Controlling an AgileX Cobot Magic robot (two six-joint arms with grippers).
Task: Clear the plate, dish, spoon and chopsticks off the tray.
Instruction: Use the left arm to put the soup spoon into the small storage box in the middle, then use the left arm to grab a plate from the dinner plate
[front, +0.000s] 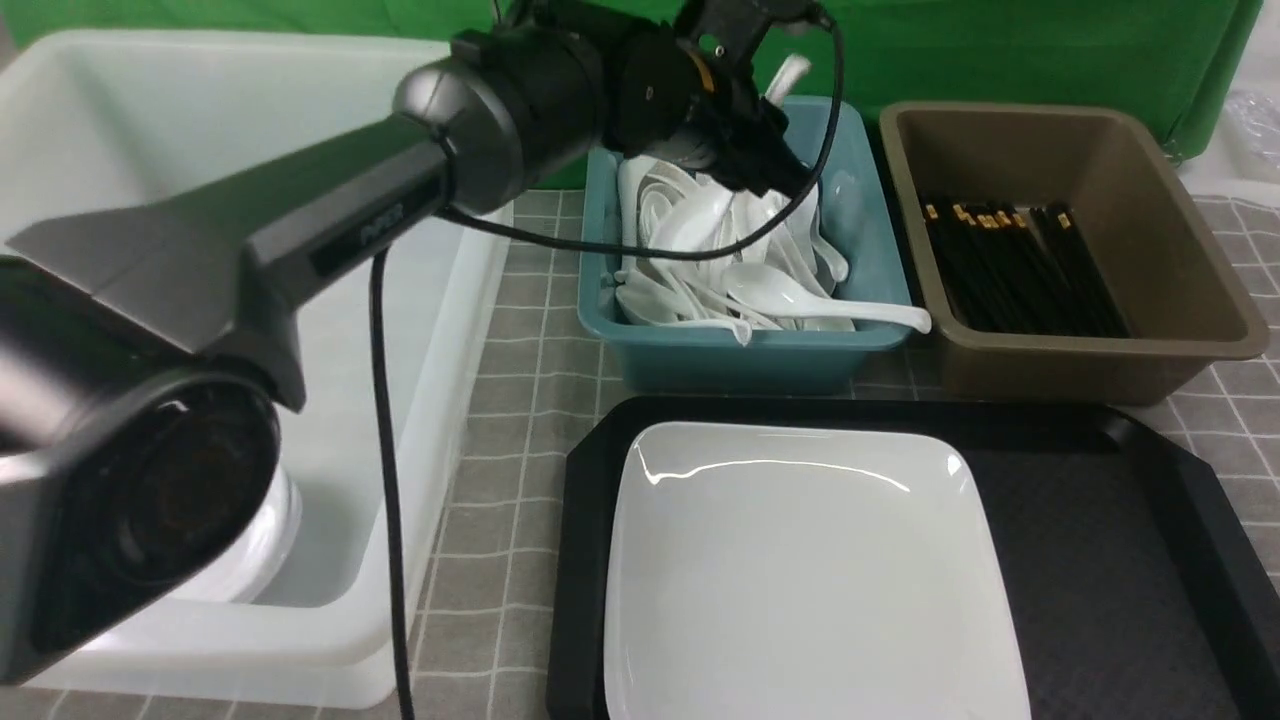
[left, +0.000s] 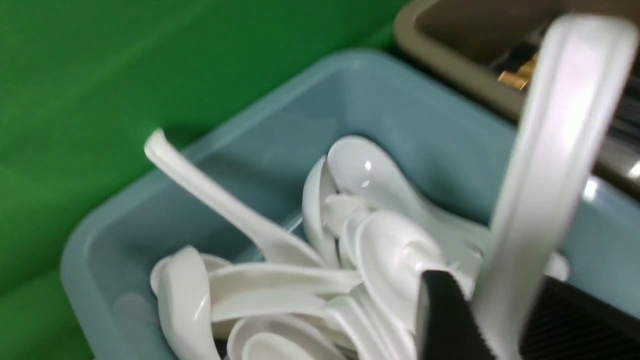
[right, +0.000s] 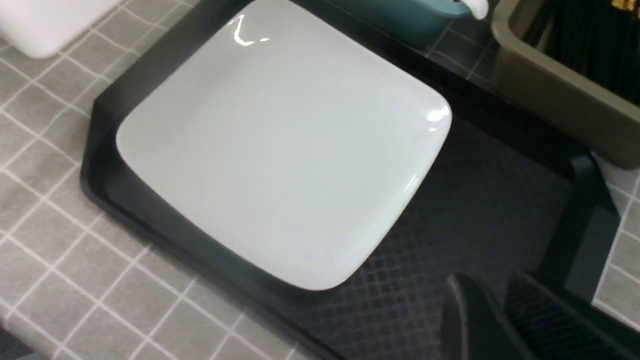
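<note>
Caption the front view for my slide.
Left gripper over teal plastic bin of white spoons; large white square plate sits on black tray.

Teal rectangular plastic bin (front: 740, 355) heaped with white soup spoons (front: 700, 240); brown rectangular plastic bin (front: 1090, 370) set just beside. Large white translucent tub (front: 440, 330) placed left. Counter covered by grey checked cloth (front: 520, 420).

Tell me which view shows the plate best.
The right wrist view: the whole plate shows, all four corners, lying on the tray. The front view cuts off its near edge; the left wrist view misses it.
</note>
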